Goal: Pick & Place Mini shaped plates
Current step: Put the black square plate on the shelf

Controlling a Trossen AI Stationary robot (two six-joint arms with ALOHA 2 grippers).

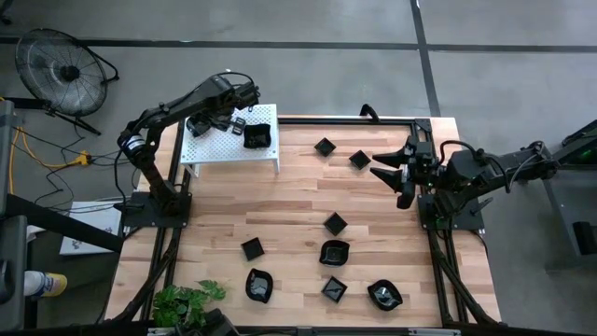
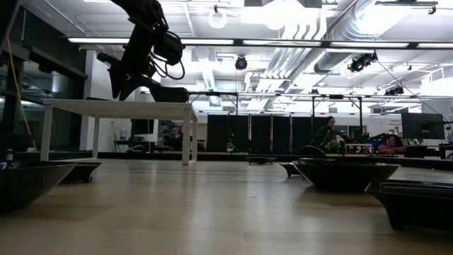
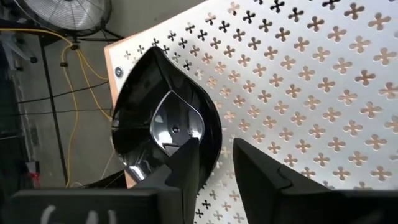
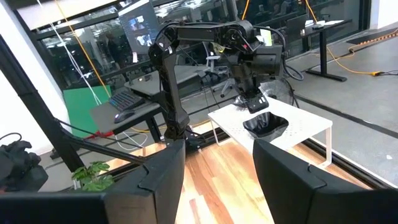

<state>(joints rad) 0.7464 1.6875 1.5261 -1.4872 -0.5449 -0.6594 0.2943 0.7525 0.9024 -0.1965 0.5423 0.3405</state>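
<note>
My left gripper (image 1: 207, 122) reaches over the far-left corner of the white perforated shelf (image 1: 224, 149) and is opening around the rim of a leaf-like glossy black mini plate (image 3: 163, 121). A second black plate (image 1: 256, 137) lies on the shelf's right part, and it also shows in the right wrist view (image 4: 266, 124). Several more black plates lie on the wooden table, among them two far ones (image 1: 324, 146) (image 1: 359, 159) and a near one (image 1: 334, 252). My right gripper (image 1: 396, 173) hovers open at the table's right side with nothing between its fingers (image 4: 217, 180). My left gripper has let go of the leaf-like plate's rim (image 3: 214, 152). One finger (image 3: 186, 165) lies inside the hollow and the other (image 3: 261, 174) outside it over the shelf. The fingers come from above. The plate sits at the shelf's corner.
A small green plant (image 1: 187, 301) stands at the table's near-left edge. A floor fan (image 1: 61, 70) stands beyond the far-left corner. Bare wood lies in the table's middle (image 1: 280, 201), between the shelf and the near plates.
</note>
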